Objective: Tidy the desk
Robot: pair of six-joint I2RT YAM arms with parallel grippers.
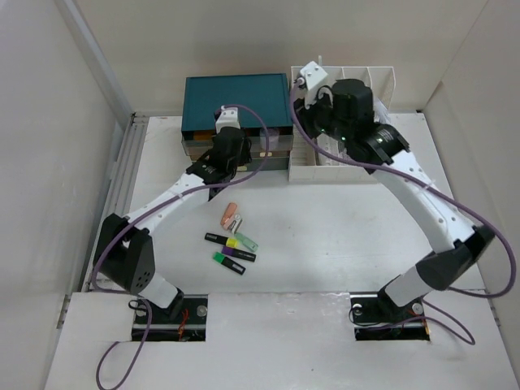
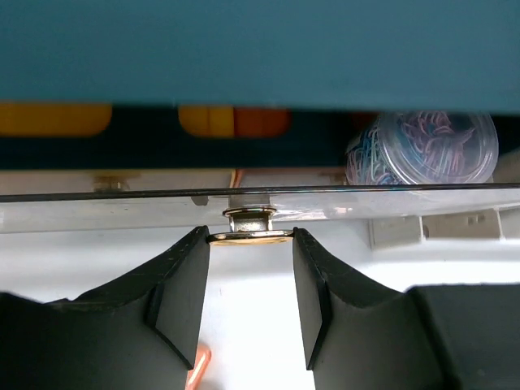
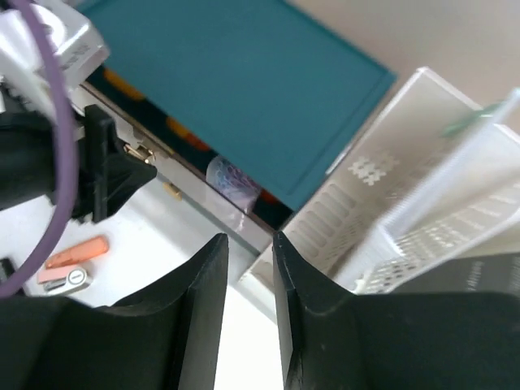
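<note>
The white desk (image 1: 341,227) holds a teal drawer box (image 1: 236,97) at the back. Beside that box stands a white slotted rack (image 1: 345,166). My left gripper (image 1: 236,158) is at the box's front. In the left wrist view the left gripper (image 2: 249,244) is shut on the metal drawer knob (image 2: 249,219), one fingertip against each side of its disc. The knob belongs to a clear drawer front (image 2: 97,207). Behind that front sits a jar of paper clips (image 2: 422,150). My right gripper (image 1: 323,122) hovers above the gap between box and rack. The right gripper (image 3: 250,240) is slightly open and holds nothing.
Loose items lie mid-desk: a pink eraser-like piece (image 1: 229,214), a black marker (image 1: 218,237), a yellow-green highlighter (image 1: 241,241) and a green one (image 1: 229,261). A metal rail (image 1: 122,179) runs along the left edge. Two cut-outs sit at the front by the arm bases.
</note>
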